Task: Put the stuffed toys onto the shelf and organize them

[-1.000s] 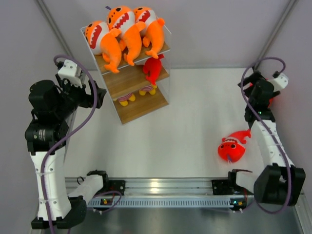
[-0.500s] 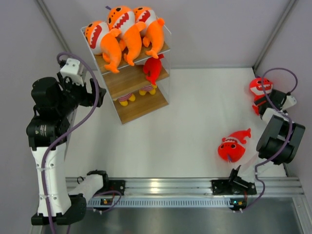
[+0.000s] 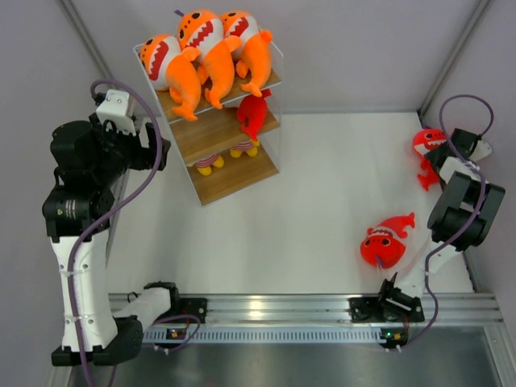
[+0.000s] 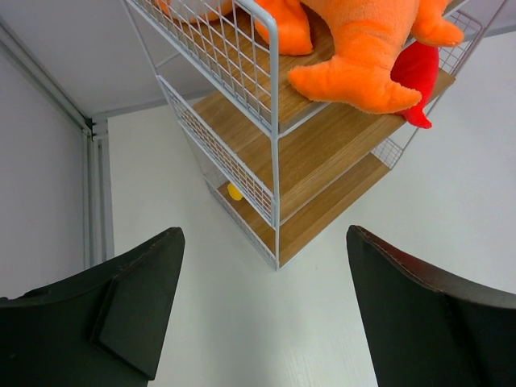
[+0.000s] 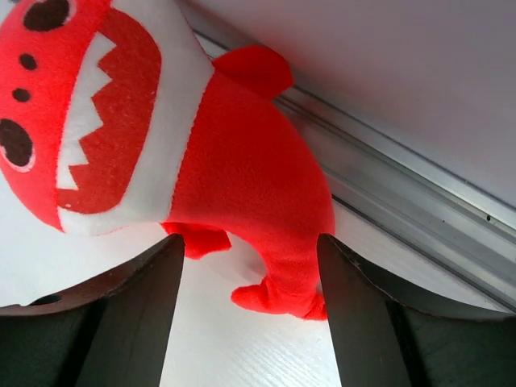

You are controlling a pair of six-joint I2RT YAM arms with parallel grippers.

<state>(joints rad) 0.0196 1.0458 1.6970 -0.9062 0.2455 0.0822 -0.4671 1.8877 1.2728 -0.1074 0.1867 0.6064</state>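
Note:
The shelf (image 3: 230,181) stands at the back left, and its near corner shows in the left wrist view (image 4: 322,161). Three orange sharks (image 3: 205,48) lie on its top board; one's tail shows in the left wrist view (image 4: 355,76). A red shark (image 3: 254,113) hangs at the middle board's right end. A second red shark (image 3: 383,246) lies on the table at the right. A third red shark (image 3: 426,143) lies by the right wall, and in the right wrist view its (image 5: 234,169) tail sits between my open right gripper (image 5: 250,314) fingers. My left gripper (image 4: 266,314) is open and empty, left of the shelf.
Two small yellow-footed striped figures (image 3: 208,161) stand on the shelf's lower board. The right wall's metal rail (image 5: 419,201) runs just behind the third red shark. The arm bases and a metal rail (image 3: 274,310) line the near edge.
My right arm has swung down and out to the right wall, bringing its open gripper to the red shark there. My left gripper has shifted slightly beside the shelf.

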